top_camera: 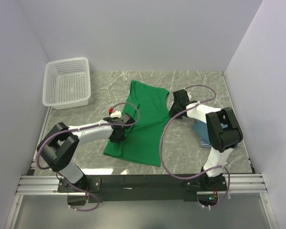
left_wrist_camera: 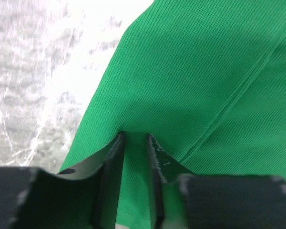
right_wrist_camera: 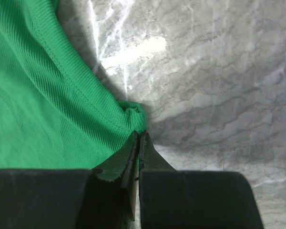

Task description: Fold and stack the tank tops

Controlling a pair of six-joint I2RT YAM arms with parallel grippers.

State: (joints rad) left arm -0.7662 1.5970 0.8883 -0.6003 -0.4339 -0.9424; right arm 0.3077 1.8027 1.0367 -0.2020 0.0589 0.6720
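Note:
The bright green tank top (top_camera: pixel 145 125) lies spread flat in the middle of the marble table. My left gripper (top_camera: pixel 118 136) is at its left edge. In the left wrist view the jaws stand narrowly apart with flat green cloth (left_wrist_camera: pixel 205 81) beneath them, so this gripper (left_wrist_camera: pixel 135 136) is not shut on it. My right gripper (top_camera: pixel 176 112) is at the top's right edge, and in the right wrist view it (right_wrist_camera: pixel 138 134) is shut on a bunched corner of the armhole edge. A folded teal-blue top (top_camera: pixel 199 130) and a striped one (top_camera: pixel 204 142) lie mostly hidden under the right arm.
A white lattice basket (top_camera: pixel 66 83) stands at the back left by the wall. Walls close in the table on the left, back and right. The arm bases and a metal rail (top_camera: pixel 138 181) run along the near edge.

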